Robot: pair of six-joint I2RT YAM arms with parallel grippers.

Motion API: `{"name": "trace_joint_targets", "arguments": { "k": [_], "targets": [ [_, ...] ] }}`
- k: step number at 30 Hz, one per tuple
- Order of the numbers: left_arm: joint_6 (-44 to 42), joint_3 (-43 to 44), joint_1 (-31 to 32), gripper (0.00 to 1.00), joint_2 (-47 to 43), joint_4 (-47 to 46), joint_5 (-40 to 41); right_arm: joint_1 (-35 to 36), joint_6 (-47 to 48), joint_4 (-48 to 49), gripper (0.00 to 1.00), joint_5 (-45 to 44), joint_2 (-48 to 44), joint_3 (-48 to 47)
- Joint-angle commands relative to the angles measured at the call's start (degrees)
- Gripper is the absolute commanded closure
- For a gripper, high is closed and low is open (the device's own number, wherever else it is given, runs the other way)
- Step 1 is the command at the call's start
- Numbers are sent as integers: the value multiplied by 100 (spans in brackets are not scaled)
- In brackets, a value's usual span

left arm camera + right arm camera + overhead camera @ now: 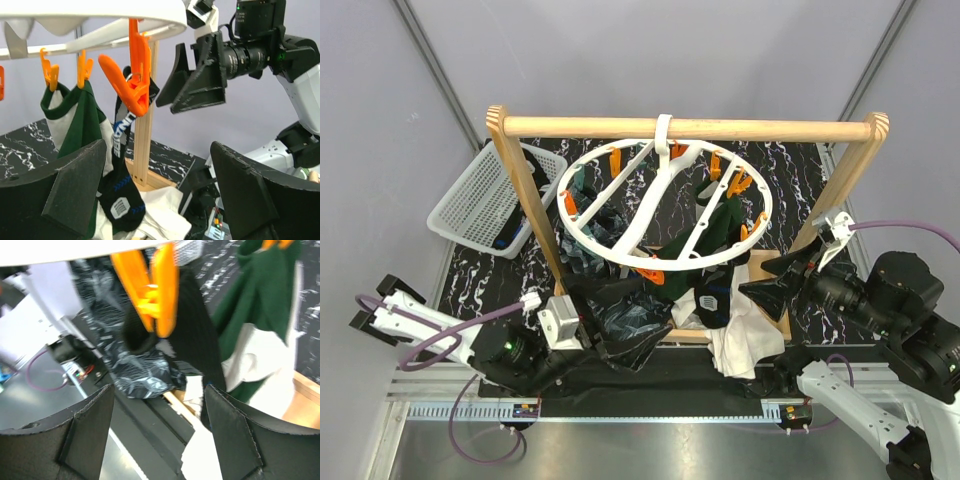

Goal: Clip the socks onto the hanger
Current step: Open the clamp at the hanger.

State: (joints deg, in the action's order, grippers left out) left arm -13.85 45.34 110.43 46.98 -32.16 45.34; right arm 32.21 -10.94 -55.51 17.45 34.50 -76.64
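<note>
The white hanger ring (665,205) hangs by its hook from the wooden rail. A dark green sock (725,225) and a black sock with a logo (712,300) hang from orange pegs at its right and front. Mottled teal-grey socks hang at the left (582,250) and lie below the front (635,320). My left gripper (625,335) is open and empty under the ring's front; its view shows an orange peg (132,85) holding the black sock (117,185). My right gripper (775,280) is open and empty beside the ring's right; its view shows a peg (155,285), the black sock (197,335) and the mottled sock (140,370).
A wooden rail frame (690,127) carries the hanger, with its right post (840,185) close to my right arm. A white mesh basket (485,195) stands at the back left. A white cloth (745,340) lies on the frame's base under the socks.
</note>
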Motion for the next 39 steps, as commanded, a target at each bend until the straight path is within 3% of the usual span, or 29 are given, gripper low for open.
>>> {"name": "trace_joint_targets", "arguments": {
  "k": [1,7,16,21,27,37,39],
  "targets": [
    [-311,80,-170,9,13,-537,-315,14,-31,382,21,776,-57,-193],
    [311,247,-1004,9,-31,-27,-1264,14,-40,655,22,1410,-180,-246],
    [453,379,-1392,12,-22,26,-2002,14,-31,655,22,1507,-207,-299],
    [479,519,-1445,19,56,122,-2188,14,-101,778,23,1577,-189,-272],
    [515,581,-1481,36,144,43,-2126,14,-347,971,25,1665,-58,-369],
    [655,739,-1490,52,426,0,-2126,14,-576,989,28,1542,592,-571],
    [655,730,-1490,60,435,-88,-2091,22,-611,1041,28,1568,610,-554]
  ]
}}
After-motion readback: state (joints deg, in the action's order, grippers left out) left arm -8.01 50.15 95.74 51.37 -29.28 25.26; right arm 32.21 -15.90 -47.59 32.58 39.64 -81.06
